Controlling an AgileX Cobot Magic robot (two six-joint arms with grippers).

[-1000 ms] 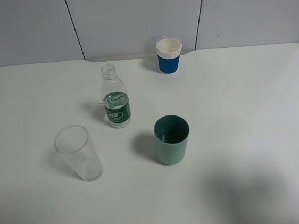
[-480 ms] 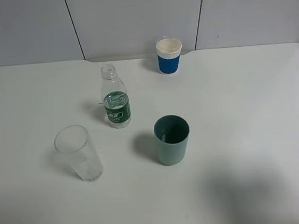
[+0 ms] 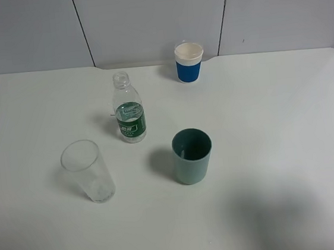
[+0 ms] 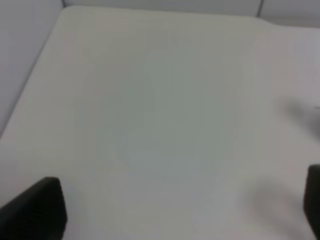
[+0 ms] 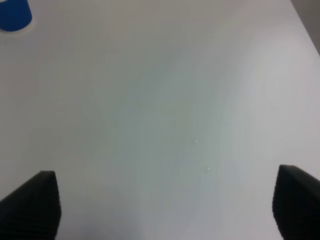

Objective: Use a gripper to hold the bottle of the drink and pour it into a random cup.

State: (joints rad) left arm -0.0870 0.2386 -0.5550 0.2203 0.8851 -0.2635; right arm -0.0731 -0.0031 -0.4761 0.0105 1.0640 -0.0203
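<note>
The bottle of the drink (image 3: 129,108), clear with a dark green label and no cap, stands upright left of the table's middle in the exterior high view. The teal-green cup (image 3: 192,156) stands to its right and nearer the front, open side up. No arm shows in that view. In the left wrist view my left gripper (image 4: 182,210) stands open, its dark fingertips (image 4: 37,207) far apart over bare table. My right gripper (image 5: 167,205) is open too, with nothing between its fingertips (image 5: 32,202).
A clear tumbler (image 3: 88,171) stands at the front left. A blue paper cup with a white rim (image 3: 189,62) stands at the back near the wall, and its edge shows in the right wrist view (image 5: 15,15). The white table (image 3: 274,119) ends at grey wall panels.
</note>
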